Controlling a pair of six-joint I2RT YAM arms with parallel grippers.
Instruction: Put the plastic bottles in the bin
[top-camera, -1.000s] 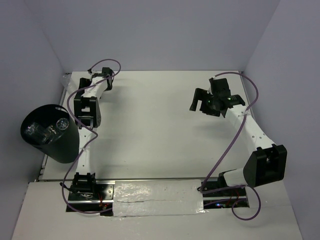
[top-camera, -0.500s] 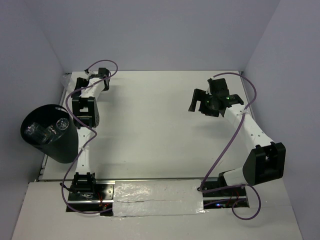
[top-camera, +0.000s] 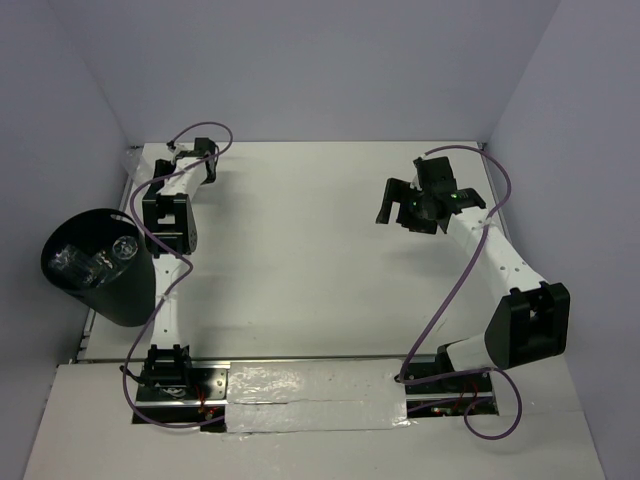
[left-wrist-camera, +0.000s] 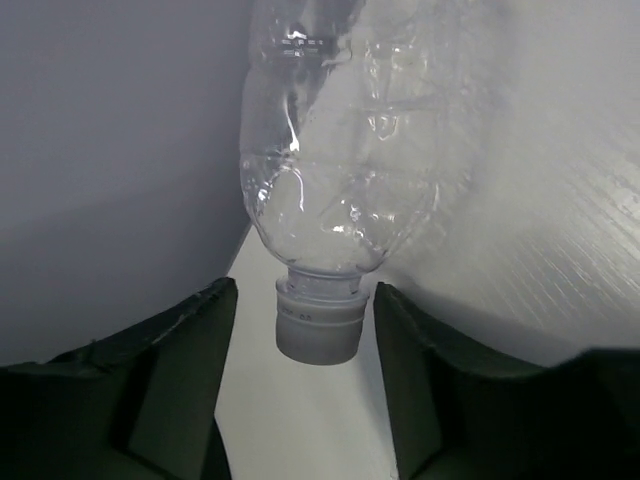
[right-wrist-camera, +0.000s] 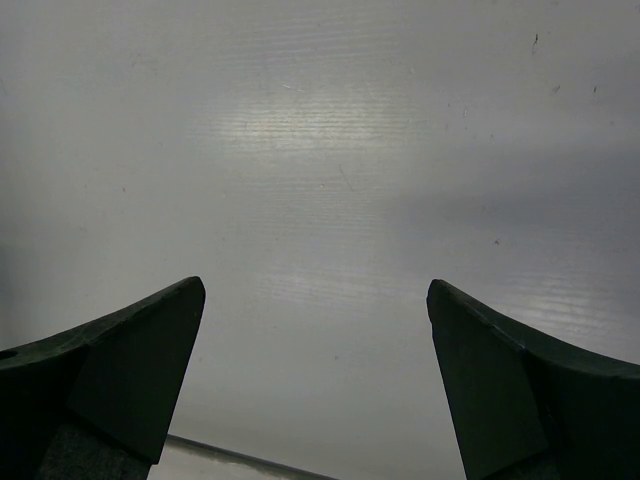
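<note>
At the white worktop's (top-camera: 300, 260) far left corner, the left gripper's (left-wrist-camera: 302, 288) jaws flank the white cap (left-wrist-camera: 320, 330) of a clear crinkled plastic bottle (left-wrist-camera: 340, 190), slim gaps showing either side. Other clear bottles (top-camera: 95, 262) lie in the large black round plastic bin (top-camera: 120, 295) beside the left edge. The right gripper (right-wrist-camera: 315, 290) gapes wide over the worktop's right side.

My left wrist view cut the bottle (left-wrist-camera: 340, 180) off at 12 o'clock, hiding its base; my left fingers (left-wrist-camera: 185, 350) ran out at 6 o'clock. From above, the bottles (top-camera: 95, 262) inside the bin (top-camera: 125, 298) were too small to count.
</note>
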